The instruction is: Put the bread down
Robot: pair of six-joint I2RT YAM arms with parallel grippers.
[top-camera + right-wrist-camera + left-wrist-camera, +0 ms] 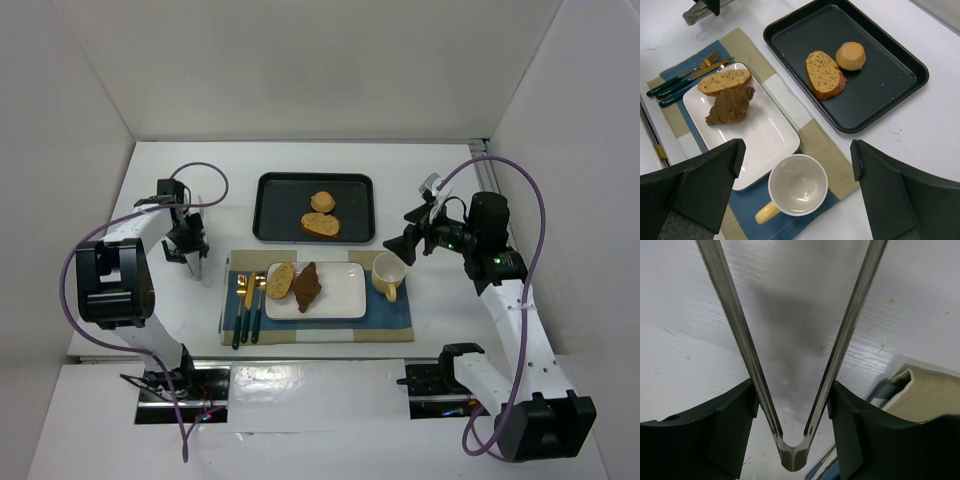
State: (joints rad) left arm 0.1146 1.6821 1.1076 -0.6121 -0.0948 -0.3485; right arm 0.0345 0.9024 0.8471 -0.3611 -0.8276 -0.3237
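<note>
The bread slice point(281, 280) lies flat on the left end of the white plate point(340, 295). Its long axis runs from near-left to far-right, and one side touches the brown croissant point(307, 287). A second slice point(321, 224) lies crosswise on the black tray point(270, 195), just beside a round bun point(322, 201). The left hand point(190, 250) points down at the counter point(150, 200) left of the placemat point(390, 320), gripping metal tongs point(740, 340) whose arms are spread and empty. The right hand point(797, 146) is wide, holding nothing, above the cup point(797, 186).
</note>
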